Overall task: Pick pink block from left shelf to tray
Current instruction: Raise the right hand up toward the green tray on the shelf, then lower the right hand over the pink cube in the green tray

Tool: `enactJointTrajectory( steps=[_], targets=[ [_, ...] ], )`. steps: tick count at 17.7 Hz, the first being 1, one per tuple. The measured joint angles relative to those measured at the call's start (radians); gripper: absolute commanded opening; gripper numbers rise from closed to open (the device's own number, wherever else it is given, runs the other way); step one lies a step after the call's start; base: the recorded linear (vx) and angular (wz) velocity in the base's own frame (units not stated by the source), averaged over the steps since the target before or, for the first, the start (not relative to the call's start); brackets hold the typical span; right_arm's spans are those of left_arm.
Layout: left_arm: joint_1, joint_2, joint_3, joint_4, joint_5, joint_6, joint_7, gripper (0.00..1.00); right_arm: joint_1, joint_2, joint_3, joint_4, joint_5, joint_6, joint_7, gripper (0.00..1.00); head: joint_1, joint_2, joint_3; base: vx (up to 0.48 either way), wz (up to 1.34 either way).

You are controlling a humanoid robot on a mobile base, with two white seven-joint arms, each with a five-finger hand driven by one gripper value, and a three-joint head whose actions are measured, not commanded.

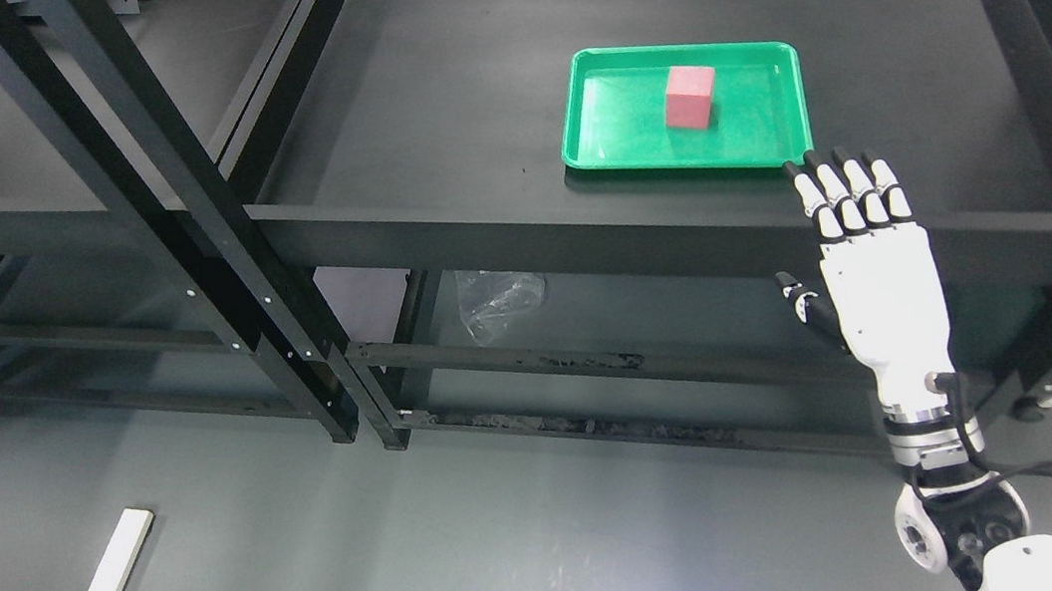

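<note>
While the pink block [690, 96] sits inside the green tray [617, 139] on the black shelf [461, 93] at upper centre, the right hand [869, 268] hovers lower right. Its fingers [840, 197] are straight and spread, holding nothing

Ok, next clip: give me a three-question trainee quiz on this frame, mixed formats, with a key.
1. True or false: the pink block sits inside the green tray.
2. Multiple choice: the right hand is
A) closed around the block
B) open with fingers straight, holding nothing, just in front of the tray's near right corner
C) resting flat inside the tray
3. Fill in: the tray rests on the black ____.

Key: 1 true; 2 B; 3 shelf
</note>
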Motion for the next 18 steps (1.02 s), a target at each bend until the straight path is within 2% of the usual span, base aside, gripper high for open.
enactJointTrajectory(
  steps=[5, 10, 18],
  targets=[
    [0.000, 0.000, 0.000, 0.000, 0.000, 0.000, 0.000, 1.00, -0.010, 0.004, 0.004, 0.000, 0.032, 0.002, -0.024, 1.00, 0.0000, 0.000, 0.000, 0.228, 0.04],
    [0.000, 0.000, 0.000, 0.000, 0.000, 0.000, 0.000, 1.00, -0.039, 0.006, 0.006, 0.000, 0.033, 0.006, 0.127, 0.99, 0.0000, 0.000, 0.000, 0.225, -0.01],
    [0.000, 0.000, 0.000, 0.000, 0.000, 0.000, 0.000, 1.00, -0.052, 0.006, 0.008, 0.004, -0.063, -0.005, 0.343, 0.99, 0.0000, 0.000, 0.000, 0.205, -0.06]
  ],
)
